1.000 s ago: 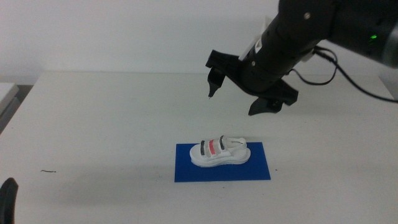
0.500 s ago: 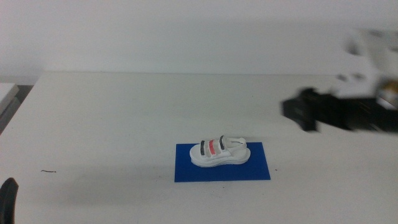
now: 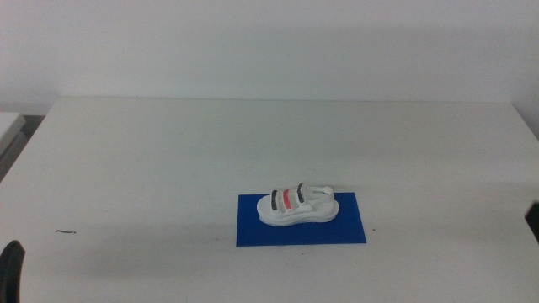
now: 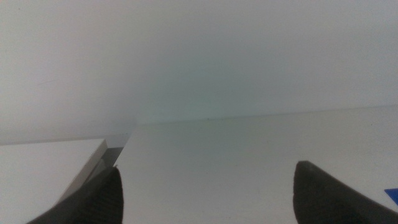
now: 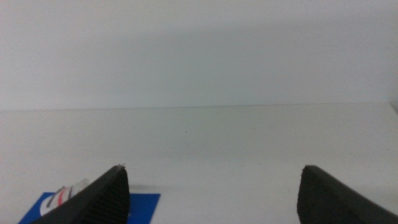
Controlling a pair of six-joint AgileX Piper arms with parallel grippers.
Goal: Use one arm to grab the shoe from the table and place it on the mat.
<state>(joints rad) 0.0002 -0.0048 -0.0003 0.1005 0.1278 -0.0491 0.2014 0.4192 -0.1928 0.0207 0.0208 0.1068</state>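
shoe (image 3: 296, 204) on blue mat (image 3: 349, 229), white table (image 3: 152, 168), pale wall (image 3: 269, 42), both hands spread apart

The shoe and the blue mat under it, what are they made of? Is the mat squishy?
The shoe looks like moulded plastic or foam: a thick, smooth white sole, with two black straps and a red one that could be fabric. The mat looks like thin foam, rubber or card: flat, deep blue, matte, no shine. Squishiness can't be told from a picture. Both lie on the white table, which looks smooth and hard.
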